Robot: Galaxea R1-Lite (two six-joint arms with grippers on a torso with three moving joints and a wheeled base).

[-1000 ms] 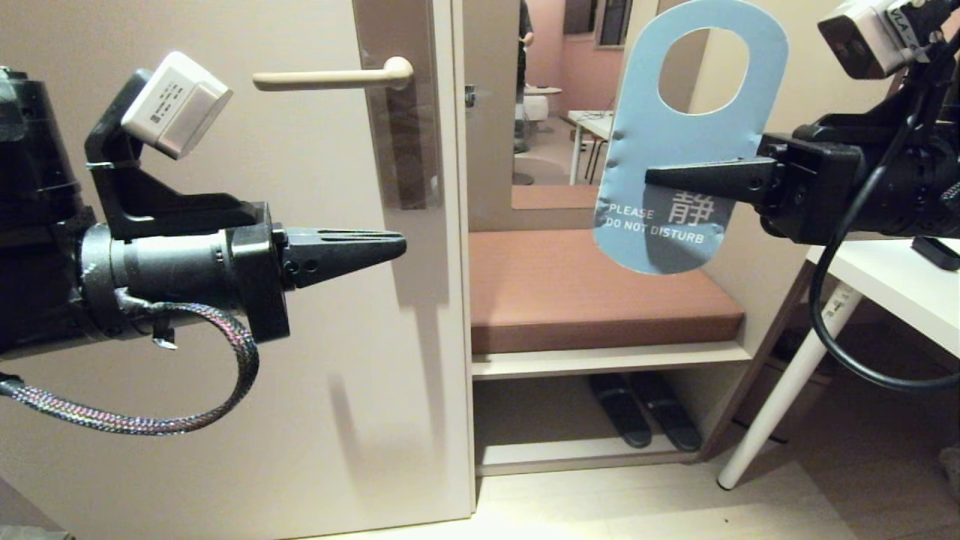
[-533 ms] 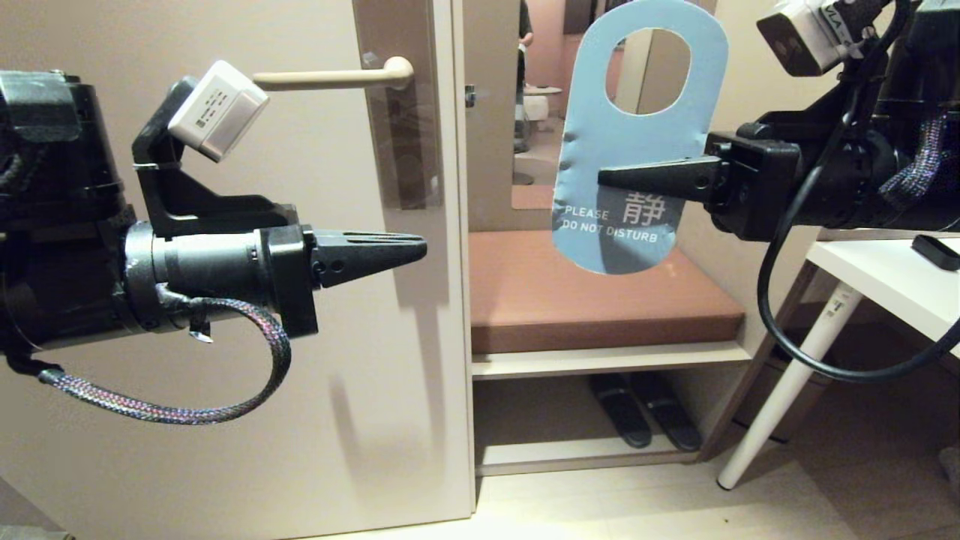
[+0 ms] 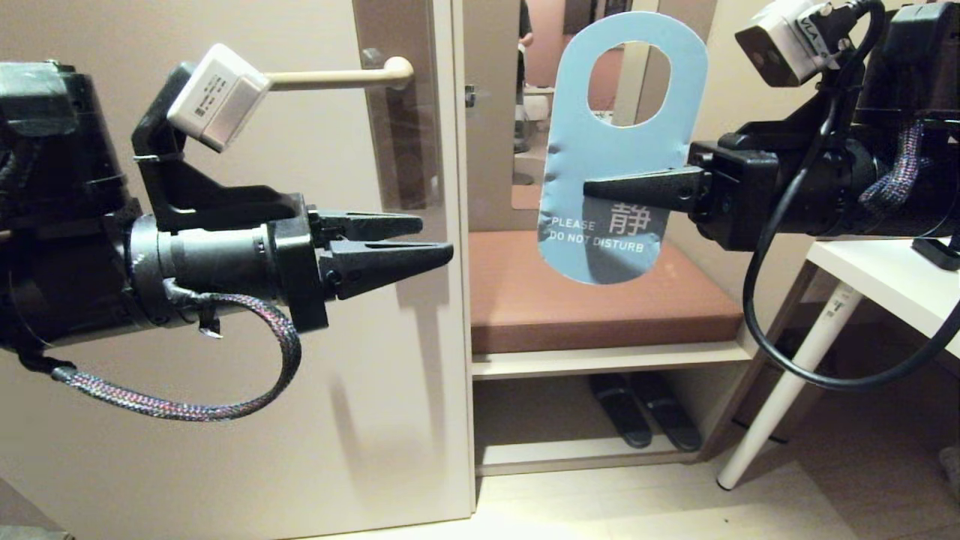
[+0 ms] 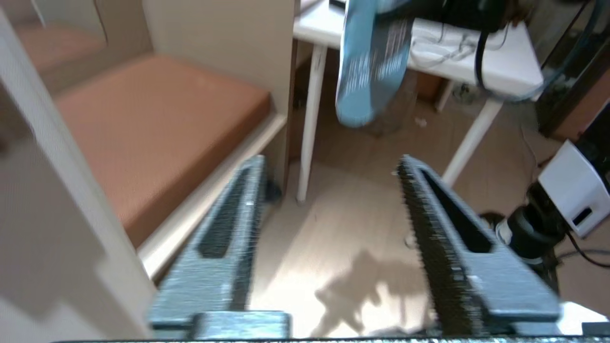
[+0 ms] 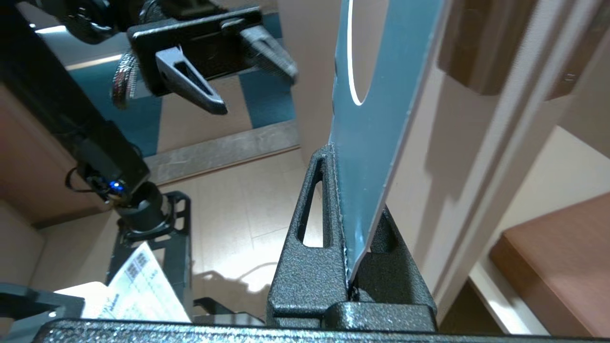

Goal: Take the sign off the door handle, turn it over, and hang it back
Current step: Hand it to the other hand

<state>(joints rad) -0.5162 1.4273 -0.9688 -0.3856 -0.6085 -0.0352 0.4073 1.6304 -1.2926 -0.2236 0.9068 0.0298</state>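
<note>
My right gripper (image 3: 600,187) pinches the sign (image 3: 607,142) mid-edge; it looks a light, thin, bendy card, so my spread-fingered, empty left gripper (image 3: 431,238) should take its free edge

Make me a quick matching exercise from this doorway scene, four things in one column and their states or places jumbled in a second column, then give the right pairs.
Things
1. left gripper
2. right gripper
3. sign
4. door handle

States
A. bare, nothing hanging on it
B. open, holding nothing
C. held upright in the air, blue side facing the head camera
D. shut on the card's edge

Pairs: 1-B, 2-D, 3-C, 4-A
</note>
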